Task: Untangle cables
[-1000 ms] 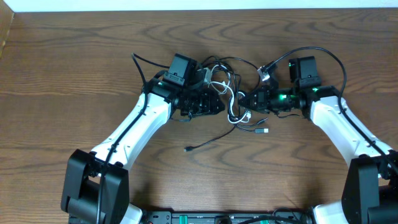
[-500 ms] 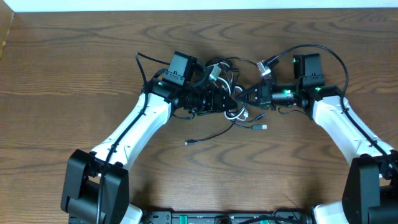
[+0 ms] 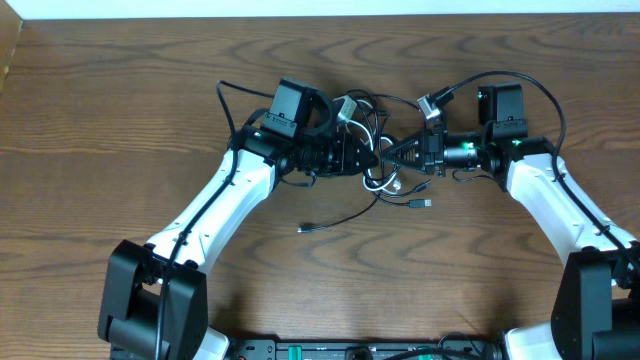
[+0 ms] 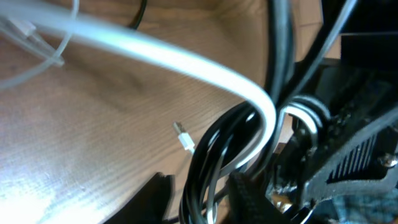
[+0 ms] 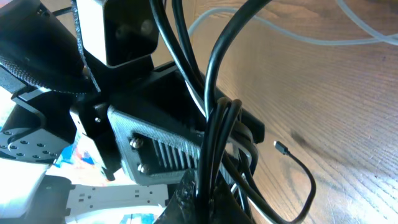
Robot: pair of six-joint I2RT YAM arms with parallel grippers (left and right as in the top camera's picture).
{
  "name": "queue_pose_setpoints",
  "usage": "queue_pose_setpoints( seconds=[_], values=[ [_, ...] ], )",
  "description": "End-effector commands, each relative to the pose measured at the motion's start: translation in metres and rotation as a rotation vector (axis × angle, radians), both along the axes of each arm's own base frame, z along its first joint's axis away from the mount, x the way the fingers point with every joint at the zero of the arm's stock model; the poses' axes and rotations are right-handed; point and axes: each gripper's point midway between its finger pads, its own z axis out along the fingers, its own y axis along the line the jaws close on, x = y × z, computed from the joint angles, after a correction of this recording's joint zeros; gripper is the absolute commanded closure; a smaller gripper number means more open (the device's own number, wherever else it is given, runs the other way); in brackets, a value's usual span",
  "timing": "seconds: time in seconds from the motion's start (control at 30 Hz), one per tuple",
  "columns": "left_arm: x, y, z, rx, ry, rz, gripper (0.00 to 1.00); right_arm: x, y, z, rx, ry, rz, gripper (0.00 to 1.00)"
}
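Observation:
The cables [image 3: 376, 150], several black ones and a white one [image 3: 378, 183], hang knotted above the middle of the table between my two grippers. My left gripper [image 3: 366, 158] reaches in from the left. In the left wrist view its jaws [image 4: 199, 200] stand apart around a bundle of black cables [image 4: 208, 162], with a sliver of wood showing beside one finger; the white cable [image 4: 186, 62] arcs above. My right gripper [image 3: 398, 155] faces it from the right and is shut on black cables [image 5: 214, 124], pinched at its tips [image 5: 208, 202]. A loose black cable end [image 3: 303, 229] trails toward the front.
A second plug end [image 3: 424, 203] hangs just in front of the right gripper. The left arm's wrist block [image 5: 127, 31] fills the right wrist view close up. Thick black arm wires loop behind both wrists [image 3: 510, 80]. The table's far edge [image 3: 320, 14] meets a white wall.
Both grippers have shifted toward the far side and drawn closer, lifting the knot with them. The loose black end and the plug have been lifted slightly with it.

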Motion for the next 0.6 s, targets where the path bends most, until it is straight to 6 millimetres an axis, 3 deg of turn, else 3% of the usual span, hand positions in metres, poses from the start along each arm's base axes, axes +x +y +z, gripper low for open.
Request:
queue_pose_setpoints(
  seconds=[0.0, 0.1, 0.37, 0.4, 0.43, 0.47, 0.57],
  values=[
    [0.002, -0.002, 0.011, -0.021, -0.019, 0.013, 0.76, -0.005, 0.000, 0.012, 0.043, -0.009, 0.024, 0.99],
    [0.005, -0.003, 0.013, -0.031, -0.025, 0.022, 0.92, -0.005, 0.000, 0.013, 0.046, -0.009, 0.026, 0.99],
    [0.006, -0.004, 0.014, -0.034, -0.032, 0.022, 0.92, -0.006, 0.000, 0.013, 0.046, -0.032, 0.034, 0.97],
    [0.007, -0.004, 0.015, -0.036, -0.036, 0.023, 0.92, -0.006, 0.000, 0.012, 0.044, -0.051, 0.038, 0.89],
    [0.009, -0.004, 0.016, -0.040, -0.043, 0.024, 0.92, -0.006, -0.001, 0.010, 0.030, -0.067, 0.036, 0.74],
    [0.013, -0.004, 0.019, -0.051, -0.052, 0.038, 0.92, -0.005, -0.003, -0.002, -0.026, -0.066, 0.016, 0.51],
    [0.023, -0.001, 0.025, -0.079, -0.045, 0.083, 0.93, -0.005, -0.016, -0.036, -0.208, -0.011, -0.049, 0.54]
  ],
)
